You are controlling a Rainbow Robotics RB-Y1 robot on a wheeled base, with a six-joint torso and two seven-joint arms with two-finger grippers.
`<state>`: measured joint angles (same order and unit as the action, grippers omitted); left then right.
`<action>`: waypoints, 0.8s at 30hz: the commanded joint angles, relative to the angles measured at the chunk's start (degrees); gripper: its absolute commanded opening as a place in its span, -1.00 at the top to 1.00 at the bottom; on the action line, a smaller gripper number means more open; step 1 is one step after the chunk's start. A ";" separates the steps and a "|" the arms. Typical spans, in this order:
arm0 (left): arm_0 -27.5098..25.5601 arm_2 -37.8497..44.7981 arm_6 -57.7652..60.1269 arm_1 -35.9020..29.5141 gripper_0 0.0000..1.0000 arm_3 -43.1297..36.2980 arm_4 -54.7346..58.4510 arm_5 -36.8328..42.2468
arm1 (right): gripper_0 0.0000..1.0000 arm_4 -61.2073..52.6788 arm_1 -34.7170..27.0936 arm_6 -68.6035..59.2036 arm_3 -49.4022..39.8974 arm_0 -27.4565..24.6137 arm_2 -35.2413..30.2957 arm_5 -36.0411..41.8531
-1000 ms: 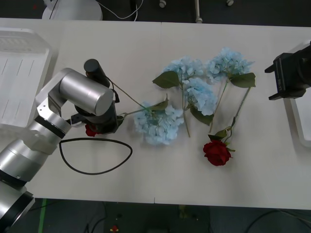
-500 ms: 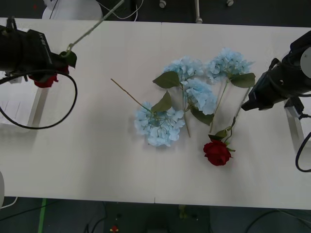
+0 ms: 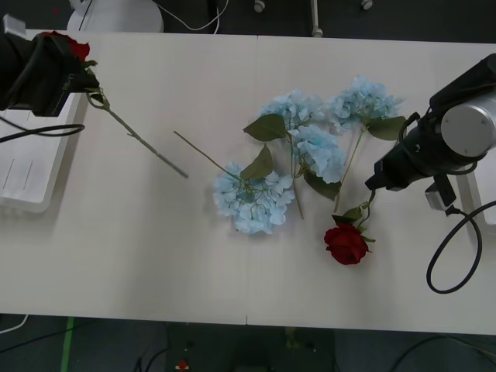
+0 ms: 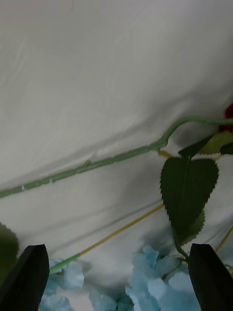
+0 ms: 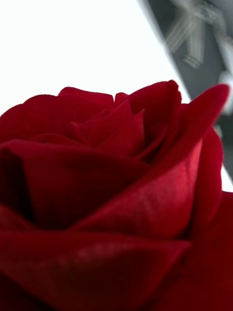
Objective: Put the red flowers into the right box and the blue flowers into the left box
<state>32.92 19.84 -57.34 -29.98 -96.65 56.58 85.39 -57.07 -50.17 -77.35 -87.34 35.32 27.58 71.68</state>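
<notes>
White tabletop [image 3: 194, 256] carries four blue flowers [image 3: 252, 200] and one red rose [image 3: 346, 243]. Left gripper [image 3: 54, 66] appears clamped on another rose [image 3: 68, 45] over the left box [image 3: 31, 167]. Right gripper [image 3: 380, 180], fingers [image 4: 30, 282] apart, hovers beside the stems.

The bench [image 3: 155, 256] is seen from above in the front view, facing forward and down, wide enough to take in both arms. A red rose head [image 5: 107, 194] is pressed very close in the left wrist view. The right wrist view looks down, near the bench surface, onto a green stem [image 4: 97, 163] and blue hydrangeas [image 4: 150, 277], which lie at centre in the front view [image 3: 310, 147].
</notes>
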 commanded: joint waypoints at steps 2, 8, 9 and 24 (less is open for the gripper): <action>-5.06 -8.41 -26.33 -1.40 1.00 -1.26 11.45 -13.23 | -0.65 3.81 2.62 0.71 -2.92 -5.09 -1.66 0.13; -5.15 -12.28 -36.26 -0.43 1.00 -6.27 15.58 -13.49 | -0.65 9.17 6.05 -0.43 -3.01 -6.76 -3.33 0.39; -5.15 -12.90 -36.18 -0.17 1.00 -8.12 16.28 -13.58 | -0.66 10.23 6.84 -0.96 -3.01 -6.85 -3.85 0.39; -6.90 -30.47 -33.63 1.94 1.00 -11.99 24.99 -40.91 | -0.66 15.41 13.87 0.10 0.33 -6.32 -9.04 3.91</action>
<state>27.29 -4.48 -94.33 -29.71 -108.50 81.57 48.60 -42.36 -37.82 -77.37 -87.89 28.86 19.34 75.19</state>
